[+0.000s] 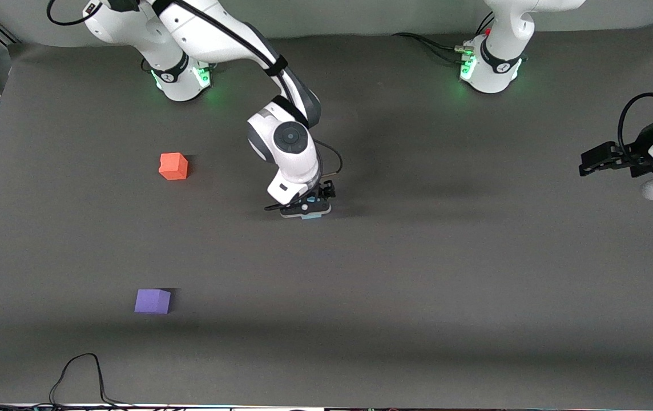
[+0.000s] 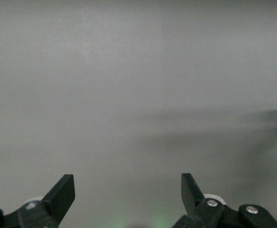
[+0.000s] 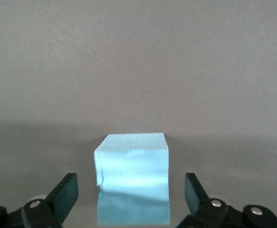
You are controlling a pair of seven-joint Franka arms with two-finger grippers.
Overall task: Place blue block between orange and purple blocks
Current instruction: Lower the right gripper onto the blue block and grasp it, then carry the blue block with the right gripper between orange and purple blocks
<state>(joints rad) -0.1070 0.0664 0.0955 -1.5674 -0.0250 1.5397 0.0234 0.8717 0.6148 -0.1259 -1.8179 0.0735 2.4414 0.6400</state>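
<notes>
Sky-blue matte foam-like blue block [image 3: 133, 178], likely light, slightly yielding and grippy, is sitting on the worktop [image 1: 418, 274] at centre frame between the spread-apart fingers of the right tool [image 1: 310, 206], best pinched across its flat sides; left tool [image 2: 128, 197] is waiting, spread apart.

A dark grey mat [image 1: 475, 274] covers the table.

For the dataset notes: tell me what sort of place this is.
Probably a robotics lab tabletop. Two white Franka arms stand on a grey mat, cables run along the edges, and only foam cubes lie out: orange block, purple block, blue block.
</notes>
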